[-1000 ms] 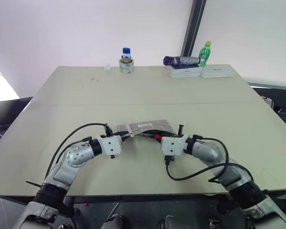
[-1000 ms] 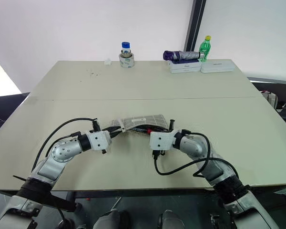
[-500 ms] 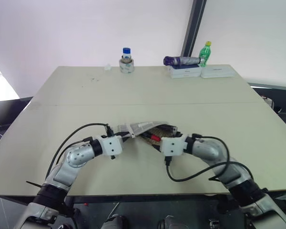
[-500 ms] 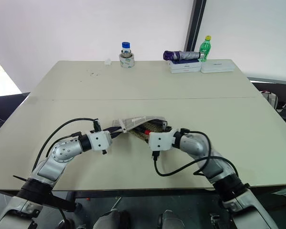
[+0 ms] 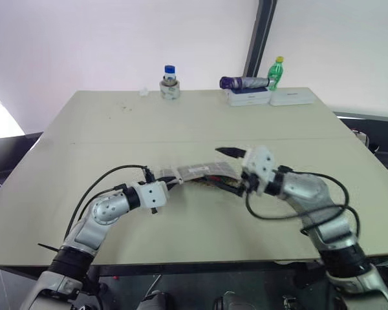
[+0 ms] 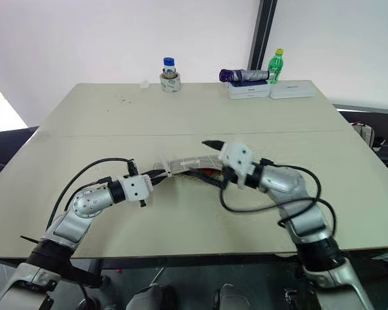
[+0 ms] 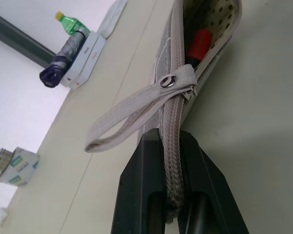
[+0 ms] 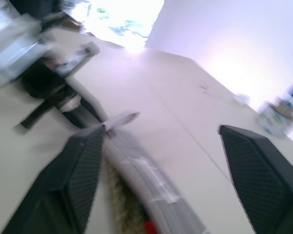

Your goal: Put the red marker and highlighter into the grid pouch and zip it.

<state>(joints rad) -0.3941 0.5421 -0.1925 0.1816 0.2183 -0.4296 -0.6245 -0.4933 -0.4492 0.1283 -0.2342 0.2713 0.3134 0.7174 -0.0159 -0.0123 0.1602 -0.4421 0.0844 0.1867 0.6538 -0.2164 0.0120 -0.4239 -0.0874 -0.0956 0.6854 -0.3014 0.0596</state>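
- The table (image 5: 181, 123) fills the middle of the head views; its wide beige top lies bare on the left, right and centre, with a seam running across it.
- A white wall stands behind, a dark post at upper right, a bright opening at the left edge.
- Along the far edge: a tape roll (image 5: 169, 90) with a blue-capped jar on it, white boxes (image 5: 270, 97), a purple folded umbrella (image 5: 242, 82) and a green bottle (image 5: 275, 72).
- The grid pouch (image 5: 204, 170) lies at lower centre, well back from the front edge.
- The right gripper (image 6: 216, 163) hangs above the pouch's right end, fingers wide apart, gripping nothing.
- The left gripper (image 7: 172, 192) is clamped on the pouch's zipper end.
- The left wrist view shows the mouth open, pull strap (image 7: 132, 114) loose, and the red marker (image 7: 198, 43) inside.
- Highlighter: cannot tell.
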